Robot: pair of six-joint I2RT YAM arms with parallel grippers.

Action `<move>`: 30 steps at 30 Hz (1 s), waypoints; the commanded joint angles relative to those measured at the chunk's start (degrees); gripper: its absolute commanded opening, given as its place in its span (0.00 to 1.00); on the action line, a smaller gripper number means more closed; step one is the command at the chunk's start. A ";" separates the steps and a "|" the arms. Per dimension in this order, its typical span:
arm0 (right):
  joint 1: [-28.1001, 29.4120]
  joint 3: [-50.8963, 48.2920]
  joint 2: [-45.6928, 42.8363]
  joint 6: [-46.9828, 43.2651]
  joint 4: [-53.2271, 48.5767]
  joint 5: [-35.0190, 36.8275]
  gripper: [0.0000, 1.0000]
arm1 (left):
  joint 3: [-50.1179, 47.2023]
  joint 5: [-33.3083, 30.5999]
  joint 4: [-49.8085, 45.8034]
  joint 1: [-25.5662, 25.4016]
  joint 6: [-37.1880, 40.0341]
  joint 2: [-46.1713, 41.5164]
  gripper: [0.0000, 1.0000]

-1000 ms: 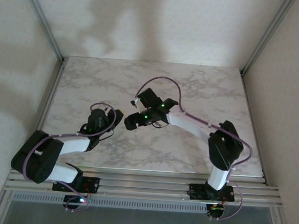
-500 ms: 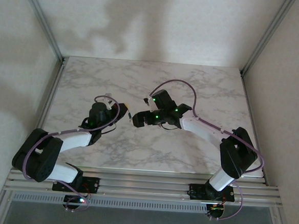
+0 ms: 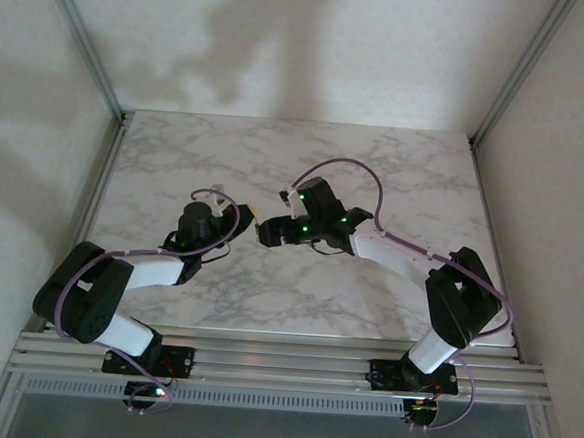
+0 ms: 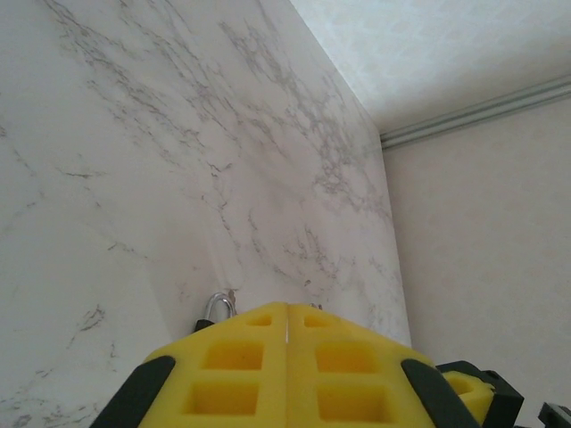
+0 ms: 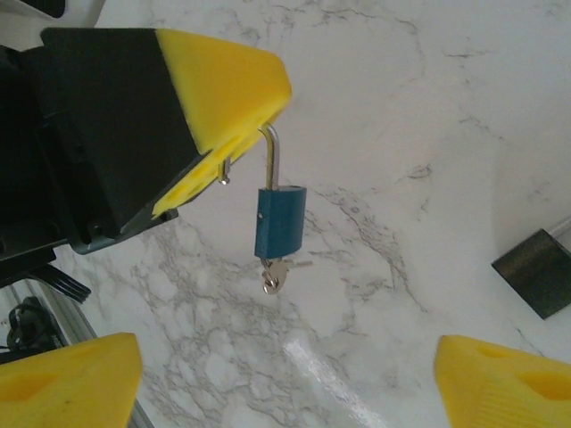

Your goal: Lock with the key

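Top view: my L gripper (image 3: 236,218) & R gripper (image 3: 268,233) sit nose to nose above the marble table (image 3: 176,161); L wrist: jaws pinched tight on the shackle (image 4: 218,308), so the body hangs free; R wrist: blue padlock (image 5: 280,221) dangles, key (image 5: 273,276) in its keyhole underneath; R jaws wide apart, empty, prob. lined up to take the key.

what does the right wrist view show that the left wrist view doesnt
The right wrist view gives the blue padlock body with the key in its base, hanging by its shackle from the shut left gripper, and the right gripper open and empty. The left wrist view adds the wall beyond the table edge. Shared: the left gripper's yellow fingers, a black padlock, the marble table.
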 commanded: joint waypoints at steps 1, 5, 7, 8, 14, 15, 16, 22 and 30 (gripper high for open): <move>-0.06 -0.39 1.79 1.20 2.62 -2.07 0.77 | -0.90 1.63 4.23 -0.74 -0.31 1.00 0.00; 0.12 -0.41 2.83 2.01 3.81 -2.80 0.70 | -0.99 2.18 4.85 -1.00 -0.64 1.31 0.00; 0.14 -0.47 3.14 2.21 4.10 -2.94 0.67 | -1.04 2.32 5.04 -0.99 -0.84 1.13 0.00; 0.20 -0.33 3.32 2.37 4.30 -3.06 0.67 | -1.08 2.48 5.13 -1.10 -0.89 1.07 0.00; 0.58 -0.05 4.11 2.19 4.59 -2.30 0.62 | -1.17 2.63 5.77 -1.75 -1.25 1.23 0.00; 0.64 -0.07 4.26 2.20 4.54 -2.00 0.62 | -1.17 2.65 5.83 -1.80 -1.19 1.08 0.00; 0.70 0.03 4.44 2.26 4.54 -2.00 0.62 | -1.26 2.77 5.82 -1.88 -1.23 1.13 0.00; 1.17 0.64 5.10 2.51 4.47 -1.86 0.60 | -1.33 3.22 6.50 -2.37 -1.34 1.13 0.00; 1.34 0.85 5.76 2.78 4.67 -1.95 0.55 | -1.17 3.65 6.71 -3.02 -1.17 1.23 0.00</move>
